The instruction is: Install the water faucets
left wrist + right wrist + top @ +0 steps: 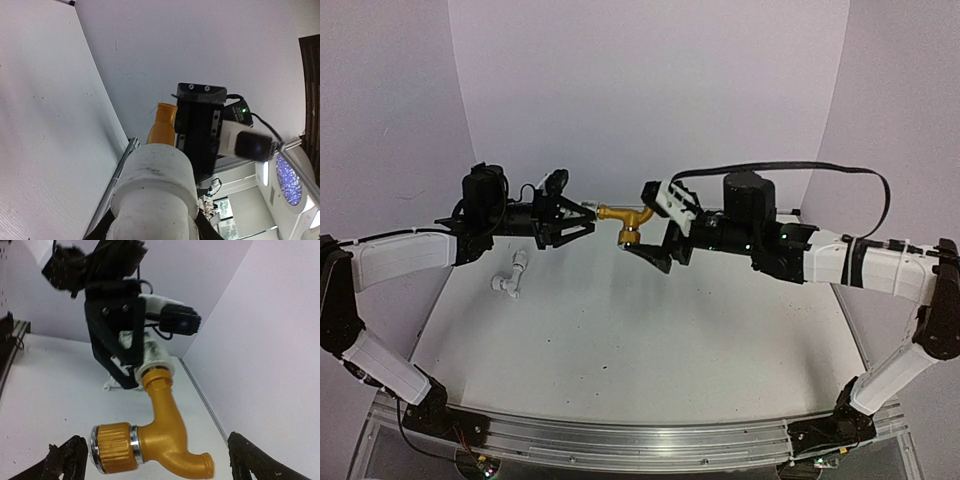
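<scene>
Above the far middle of the desk (620, 340), grips a white pipe fitting (150, 352) in the left pincer (582, 222), fingers drawn in close around its body. Carries the yellow-gold faucet (625, 215) on the fitting's end, raised clear of the desk, collar butted against the white part. Shows, from the right wrist, the knurled cap with its silvery ring (132, 449) out to one side and the spout (202, 471) curving off to the other. Spreads the right pincer (658, 228) wide, one finger on each side of the faucet, touching nothing, holding nothing. Shows the white faucet (510, 273) lying on the desk below the left arm, well apart from both pincers.
</scene>
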`<state>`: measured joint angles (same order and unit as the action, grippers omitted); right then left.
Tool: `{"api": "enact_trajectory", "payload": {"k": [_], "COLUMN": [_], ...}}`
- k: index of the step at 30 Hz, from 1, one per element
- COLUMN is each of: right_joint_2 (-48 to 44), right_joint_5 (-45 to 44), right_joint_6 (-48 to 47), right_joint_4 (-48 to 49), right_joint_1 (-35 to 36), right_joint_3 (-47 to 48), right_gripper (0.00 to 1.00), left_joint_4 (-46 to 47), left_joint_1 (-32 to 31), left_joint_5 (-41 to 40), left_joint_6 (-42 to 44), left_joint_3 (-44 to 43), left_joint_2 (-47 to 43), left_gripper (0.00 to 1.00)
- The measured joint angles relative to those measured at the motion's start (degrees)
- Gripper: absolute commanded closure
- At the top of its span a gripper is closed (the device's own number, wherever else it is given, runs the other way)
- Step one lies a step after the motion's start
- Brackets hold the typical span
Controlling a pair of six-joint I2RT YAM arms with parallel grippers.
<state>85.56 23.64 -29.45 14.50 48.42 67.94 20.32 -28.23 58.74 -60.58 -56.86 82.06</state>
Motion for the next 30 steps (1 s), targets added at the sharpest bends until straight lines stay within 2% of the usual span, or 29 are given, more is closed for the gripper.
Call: {"api": "enact_trajectory", "payload": {"k": [5,15,18,22,25,26,28,30], "right_joint_2": [3.5,6.1,7.5,10.4,11.5,11.6,11.9,12.0], "right_joint_5": [-4.9,-11.6,-15.3,-20.6,-25.0,-25.8,-26.9,-27.0], "right_joint_6": [-13.2,-27.1,-30.8,-34.0,-33.8,-33.4,-31.9,-29.2], "right_joint_4": [0.4,3.5,3.2,0.2,-2.1,-2.9,-4.9,-6.7], "right_joint_1": [3.8,7.6,8.9,10.4,11.1,11.3,11.6,12.1], "right_joint_3": [-0.2,-0.2,0.6,4.3,7.9,8.7,9.9,11.0], "right_gripper": [0.02,0.02,0.08,0.43,0.60,0.72,0.81,0.86], "left_joint_4": [-0.6,-0.4,-0.5,-0.5,-1.1,-0.9,-0.5,-0.9], "left_joint_1": [-0.1,-0.3,-0.3,-0.3,0.1,0.2,0.2,0.0], "left_joint_5": [2.4,4.2,4.8,5.1,4.4,4.1,3.8,3.5], "left_joint_6": [-4.4,-6.0,-5.9,-5.7,-4.8,-4.2,-2.3,0.2], "left_joint_3": [0.0,0.0,0.0,0.0,0.1,0.1,0.1,0.1], "left_joint_2": [0.2,0.9,1.6,1.9,2.1,2.1,2.0,2.0], "left_gripper": [1.00,1.00,1.00,1.00,1.00,1.00,1.00,1.00]}}
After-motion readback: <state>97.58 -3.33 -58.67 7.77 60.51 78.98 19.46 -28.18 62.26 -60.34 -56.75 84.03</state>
